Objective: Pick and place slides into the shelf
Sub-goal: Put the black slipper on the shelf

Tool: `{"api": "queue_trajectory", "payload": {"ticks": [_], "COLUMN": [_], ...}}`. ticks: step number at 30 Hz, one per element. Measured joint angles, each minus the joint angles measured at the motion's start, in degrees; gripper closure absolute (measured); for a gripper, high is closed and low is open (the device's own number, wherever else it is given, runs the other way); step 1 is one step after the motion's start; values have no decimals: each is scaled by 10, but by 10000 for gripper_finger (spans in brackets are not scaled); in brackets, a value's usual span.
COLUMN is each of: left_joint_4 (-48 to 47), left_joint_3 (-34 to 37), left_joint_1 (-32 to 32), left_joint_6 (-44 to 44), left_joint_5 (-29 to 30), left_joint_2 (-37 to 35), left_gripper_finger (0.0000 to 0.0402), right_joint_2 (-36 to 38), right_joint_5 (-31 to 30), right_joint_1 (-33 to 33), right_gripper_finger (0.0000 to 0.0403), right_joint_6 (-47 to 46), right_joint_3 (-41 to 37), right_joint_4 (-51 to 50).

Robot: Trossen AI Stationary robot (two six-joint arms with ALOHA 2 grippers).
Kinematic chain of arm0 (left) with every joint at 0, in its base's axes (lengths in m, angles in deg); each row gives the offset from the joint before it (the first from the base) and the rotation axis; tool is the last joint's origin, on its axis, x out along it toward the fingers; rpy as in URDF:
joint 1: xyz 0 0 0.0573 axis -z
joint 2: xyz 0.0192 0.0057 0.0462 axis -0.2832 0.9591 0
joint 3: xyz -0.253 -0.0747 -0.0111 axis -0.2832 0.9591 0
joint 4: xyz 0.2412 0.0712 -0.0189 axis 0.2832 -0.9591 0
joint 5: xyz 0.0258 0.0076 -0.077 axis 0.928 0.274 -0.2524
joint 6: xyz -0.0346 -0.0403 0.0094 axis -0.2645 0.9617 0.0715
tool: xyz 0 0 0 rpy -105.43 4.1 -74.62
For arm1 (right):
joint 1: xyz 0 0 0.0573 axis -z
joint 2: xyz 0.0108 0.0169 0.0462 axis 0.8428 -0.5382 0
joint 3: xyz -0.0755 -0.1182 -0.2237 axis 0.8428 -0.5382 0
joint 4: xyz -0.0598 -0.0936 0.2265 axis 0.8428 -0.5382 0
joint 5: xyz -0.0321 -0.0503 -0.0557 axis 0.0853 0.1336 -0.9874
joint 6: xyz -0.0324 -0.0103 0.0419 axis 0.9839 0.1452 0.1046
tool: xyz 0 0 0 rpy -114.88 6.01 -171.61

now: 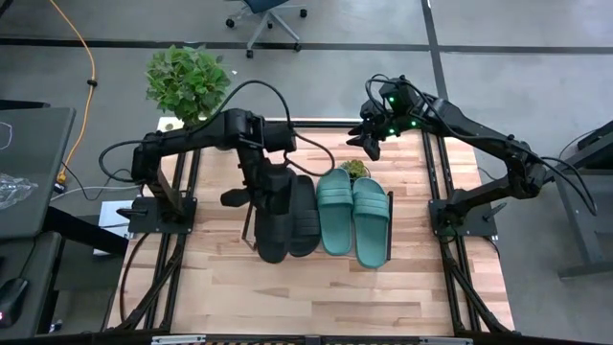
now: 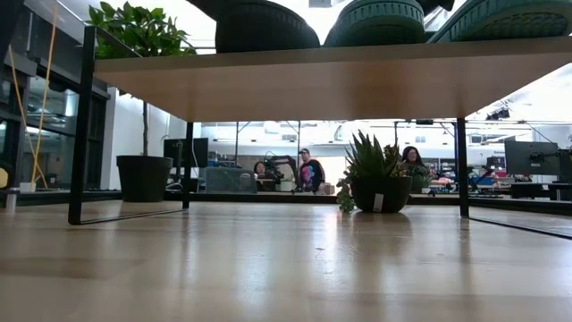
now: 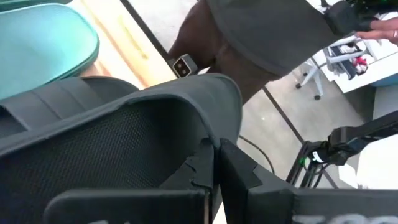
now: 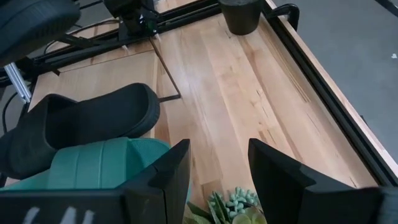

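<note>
The shelf (image 2: 313, 85) stands mid-table, its plank seen from below in the low view. Two teal slides (image 1: 335, 213) (image 1: 372, 222) and one black slide (image 1: 303, 217) lie side by side on it. A second black slide (image 1: 271, 222) sits at the row's left end with my left gripper (image 1: 261, 187) shut on it. I cannot tell whether it rests on the plank. My right gripper (image 4: 217, 168) hangs open above the table's far right (image 1: 369, 144), with nothing between its fingers, looking down on a black slide (image 4: 81, 124) and a teal slide (image 4: 93, 165). My left gripper pinches the black slide's edge around mid-slide between its two fingers (image 3: 233, 168). The fingers slant down from the table's far side. The slide stretches away from the fingers toward the near edge, alongside the other black slide.
A small succulent (image 1: 354, 171) stands on the table just behind the teal slides, below my right gripper. A leafy plant (image 1: 187, 81) stands off the far left corner. Black frame rails (image 1: 445, 240) run along both table sides. Bare wood (image 1: 316, 297) lies toward the near edge. People sit in the room beyond.
</note>
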Motion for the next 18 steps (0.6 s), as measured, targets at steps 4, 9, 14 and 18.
{"api": "queue_trajectory", "payload": {"ticks": [4, 9, 14, 18], "left_joint_4": [0, 0, 0, 0], "left_joint_3": [2, 2, 2, 2], "left_joint_1": [-2, -2, -2, -2], "left_joint_6": [5, 13, 16, 21], "left_joint_5": [2, 5, 19, 30], "left_joint_2": [0, 0, 0, 0], "left_gripper_finger": [401, 401, 401, 401], "right_joint_2": [0, 0, 0, 0], "right_joint_5": [0, 0, 0, 0], "right_joint_1": [0, 0, 0, 0], "right_gripper_finger": [249, 249, 249, 249], "right_joint_6": [2, 2, 6, 7], "right_joint_3": [0, 0, 0, 0], "right_joint_4": [-3, -3, -3, -3]}}
